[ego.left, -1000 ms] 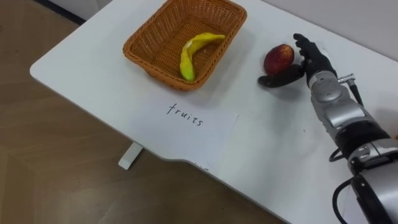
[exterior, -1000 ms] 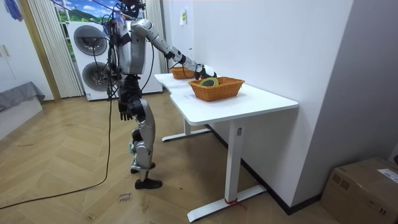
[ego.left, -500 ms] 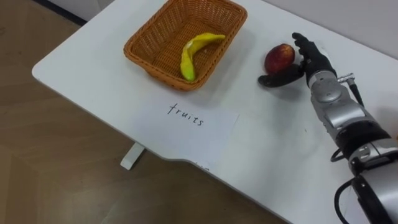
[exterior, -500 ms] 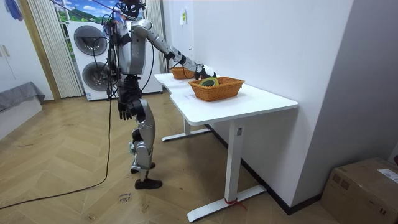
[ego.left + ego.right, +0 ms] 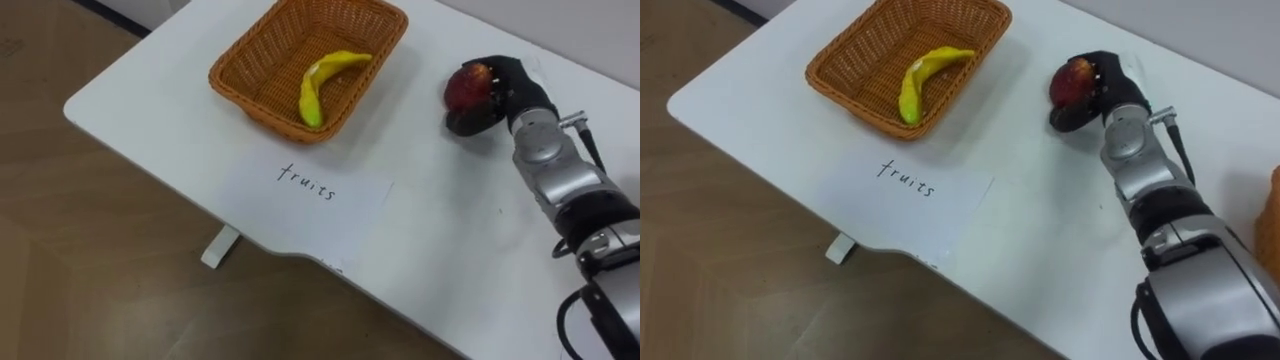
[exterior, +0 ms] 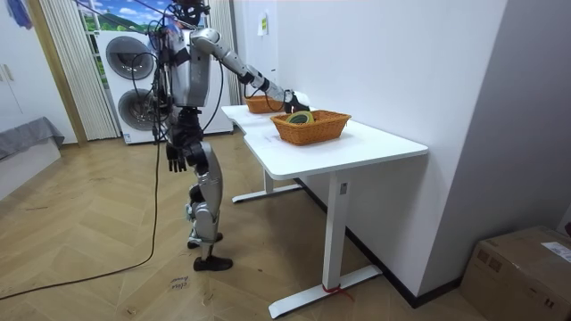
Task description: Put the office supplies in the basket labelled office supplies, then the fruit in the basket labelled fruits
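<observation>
A red apple (image 5: 466, 84) lies on the white table (image 5: 440, 240), to the right of the fruit basket. My right hand (image 5: 507, 88) is closing on it, with fingers over its top and far side and the thumb under its near side. The wicker fruit basket (image 5: 262, 60) stands at the table's far left and holds a yellow banana (image 5: 322, 82). A second wicker basket (image 6: 311, 127) with dark items in it stands further along the table. In the room view my left hand (image 6: 178, 160) hangs open beside my hip.
A sheet of paper (image 5: 312, 190) with a handwritten word lies in front of the fruit basket, near the table's edge. The second basket's rim (image 5: 1273, 228) shows at the far right. I stand at the table's long side, with two stacked washing machines (image 6: 131, 76) behind me.
My right hand, which stood open against the apple's far side, has curled round the apple. The eye views have shifted slightly.
</observation>
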Motion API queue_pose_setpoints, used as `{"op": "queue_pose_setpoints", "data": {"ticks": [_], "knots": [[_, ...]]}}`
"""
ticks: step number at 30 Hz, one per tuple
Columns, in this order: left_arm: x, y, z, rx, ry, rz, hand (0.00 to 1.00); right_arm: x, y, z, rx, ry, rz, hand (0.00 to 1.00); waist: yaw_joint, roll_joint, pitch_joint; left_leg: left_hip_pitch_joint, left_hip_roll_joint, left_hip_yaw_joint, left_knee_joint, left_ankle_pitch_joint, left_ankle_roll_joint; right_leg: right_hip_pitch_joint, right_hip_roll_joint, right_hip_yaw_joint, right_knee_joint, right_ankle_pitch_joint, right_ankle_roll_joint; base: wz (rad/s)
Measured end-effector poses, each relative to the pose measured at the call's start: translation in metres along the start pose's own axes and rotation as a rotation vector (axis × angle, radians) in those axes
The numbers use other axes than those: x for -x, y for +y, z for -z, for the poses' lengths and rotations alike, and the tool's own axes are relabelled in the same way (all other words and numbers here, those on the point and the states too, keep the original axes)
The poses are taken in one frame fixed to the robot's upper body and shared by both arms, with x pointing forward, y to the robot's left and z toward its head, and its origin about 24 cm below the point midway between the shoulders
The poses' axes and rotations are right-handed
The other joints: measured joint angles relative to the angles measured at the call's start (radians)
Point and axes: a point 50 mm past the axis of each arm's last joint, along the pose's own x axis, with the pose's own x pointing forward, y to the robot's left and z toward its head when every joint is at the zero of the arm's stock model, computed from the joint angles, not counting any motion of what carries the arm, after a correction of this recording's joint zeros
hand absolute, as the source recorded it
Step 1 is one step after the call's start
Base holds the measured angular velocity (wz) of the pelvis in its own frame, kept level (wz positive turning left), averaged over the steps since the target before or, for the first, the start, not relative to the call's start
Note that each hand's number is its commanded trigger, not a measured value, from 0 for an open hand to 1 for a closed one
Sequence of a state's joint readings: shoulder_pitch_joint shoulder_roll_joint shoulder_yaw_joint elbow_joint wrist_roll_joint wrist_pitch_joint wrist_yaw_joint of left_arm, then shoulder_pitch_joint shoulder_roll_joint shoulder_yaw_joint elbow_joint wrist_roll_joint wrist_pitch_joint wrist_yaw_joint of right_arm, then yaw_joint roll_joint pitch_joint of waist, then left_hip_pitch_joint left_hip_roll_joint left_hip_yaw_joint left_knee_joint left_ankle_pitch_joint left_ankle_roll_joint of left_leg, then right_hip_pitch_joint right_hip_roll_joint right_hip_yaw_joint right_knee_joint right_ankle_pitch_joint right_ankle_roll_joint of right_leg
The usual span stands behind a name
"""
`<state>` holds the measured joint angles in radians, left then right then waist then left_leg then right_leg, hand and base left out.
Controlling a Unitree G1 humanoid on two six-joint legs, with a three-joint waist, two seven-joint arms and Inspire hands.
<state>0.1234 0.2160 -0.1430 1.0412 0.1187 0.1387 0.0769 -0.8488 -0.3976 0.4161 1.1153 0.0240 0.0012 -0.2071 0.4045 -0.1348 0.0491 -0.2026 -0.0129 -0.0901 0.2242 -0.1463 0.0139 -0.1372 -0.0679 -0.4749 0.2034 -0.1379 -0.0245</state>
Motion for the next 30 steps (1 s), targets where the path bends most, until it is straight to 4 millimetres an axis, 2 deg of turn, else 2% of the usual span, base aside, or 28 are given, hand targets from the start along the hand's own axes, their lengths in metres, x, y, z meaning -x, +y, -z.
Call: {"op": "queue_pose_setpoints", "data": {"ticks": [5,12,21,26,30], "knots": [[0.000,-0.001,-0.001,-0.016,-0.013,0.006,0.00,0.000,-0.001,0.002,0.006,0.005,0.010,1.00,0.001,-0.003,0.0017,0.001,0.000,-0.005,0.000,0.000,0.000,0.003,-0.003,-0.008,0.000,0.000,0.000,0.03],[0.000,-0.002,-0.002,-0.011,-0.021,0.011,0.00,0.001,0.004,-0.001,-0.008,-0.011,-0.007,1.00,0.001,-0.013,0.0117,-0.006,-0.001,-0.006,0.008,0.000,0.000,0.003,-0.003,-0.010,0.002,0.000,0.000,0.00],[0.000,-0.002,-0.004,0.005,-0.029,0.020,0.00,0.001,0.005,-0.002,-0.009,-0.019,-0.018,1.00,0.000,-0.012,0.0116,-0.018,-0.001,-0.008,0.014,-0.001,0.000,0.000,-0.003,-0.018,0.002,0.001,-0.001,0.00],[0.000,-0.001,-0.003,0.010,-0.029,0.007,0.00,0.000,0.005,-0.009,-0.013,-0.047,-0.033,1.00,-0.015,-0.012,0.0101,-0.017,-0.001,-0.011,0.016,-0.001,0.000,-0.001,-0.002,-0.018,0.001,0.001,-0.001,0.01],[0.000,0.000,-0.003,0.014,-0.031,0.003,0.00,0.000,0.005,-0.016,-0.039,-0.070,-0.066,1.00,-0.039,-0.006,0.0048,-0.012,-0.003,-0.020,0.019,-0.001,-0.001,0.005,-0.002,-0.020,0.000,0.001,-0.001,0.05]]}}
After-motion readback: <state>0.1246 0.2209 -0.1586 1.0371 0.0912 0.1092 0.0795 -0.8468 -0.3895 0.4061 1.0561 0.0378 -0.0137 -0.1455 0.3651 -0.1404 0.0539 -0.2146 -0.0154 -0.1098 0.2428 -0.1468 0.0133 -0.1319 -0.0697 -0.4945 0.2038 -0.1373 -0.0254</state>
